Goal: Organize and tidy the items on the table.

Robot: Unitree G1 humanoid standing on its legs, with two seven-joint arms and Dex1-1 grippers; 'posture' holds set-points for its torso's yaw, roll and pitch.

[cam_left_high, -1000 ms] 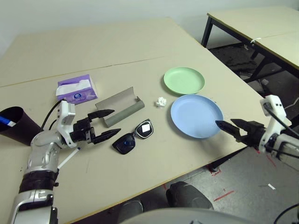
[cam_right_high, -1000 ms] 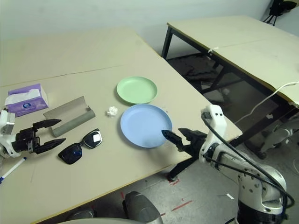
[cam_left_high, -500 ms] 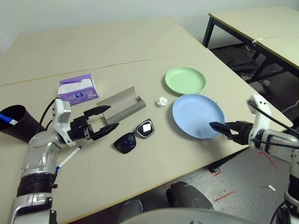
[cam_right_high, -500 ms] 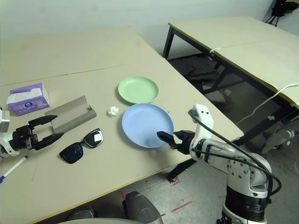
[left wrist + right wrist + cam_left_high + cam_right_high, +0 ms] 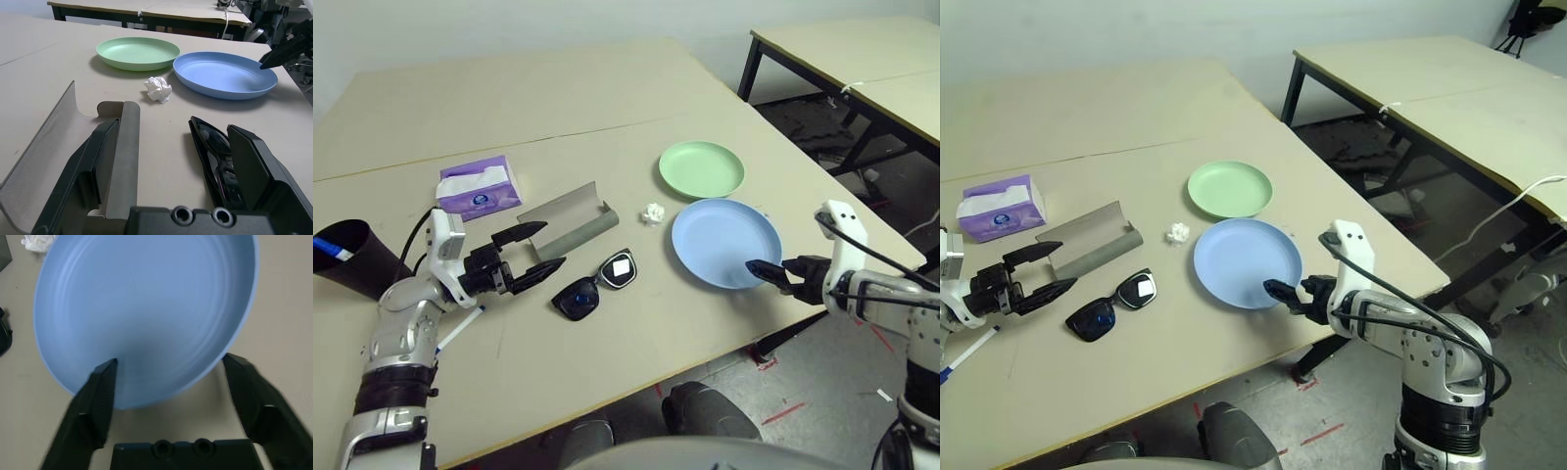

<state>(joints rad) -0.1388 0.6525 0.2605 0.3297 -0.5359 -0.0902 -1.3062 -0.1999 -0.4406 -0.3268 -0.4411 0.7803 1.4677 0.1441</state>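
**Right arm closing in on the blue plate while the left hangs by the glasses case**

The right gripper (image 5: 164, 377) is reaching in over the near right edge of the desk (image 5: 607, 362), tilted downward, with its fingers (image 5: 95, 401) spread open and straddling the near rim of the blue plate (image 5: 725, 243). One finger is lying over the plate's inside, the other outside the rim above the desk; whether either is touching the plate cannot be told. Compared with a second ago, this arm has dipped toward the plate.

The left gripper (image 5: 533, 252) is hanging level above the near left part of the desk, pointing toward the right, fingers wide open and holding nothing. One finger is lined up with the grey glasses case (image 5: 566, 221), the other with the black sunglasses (image 5: 593, 286). It has stayed in much the same place as before.

A white marker with a blue cap (image 5: 458, 330) is lying on the desk below the left wrist. The black cup (image 5: 350, 253) is standing upright at the far left edge, something blue showing in its mouth. Farther back, the open case is resting beside the sunglasses, the white paper ball (image 5: 653, 211) is sitting between the case and the plates, and the purple tissue box (image 5: 477, 185) is standing behind the case. The green plate (image 5: 701, 168) is lying just beyond the blue one.
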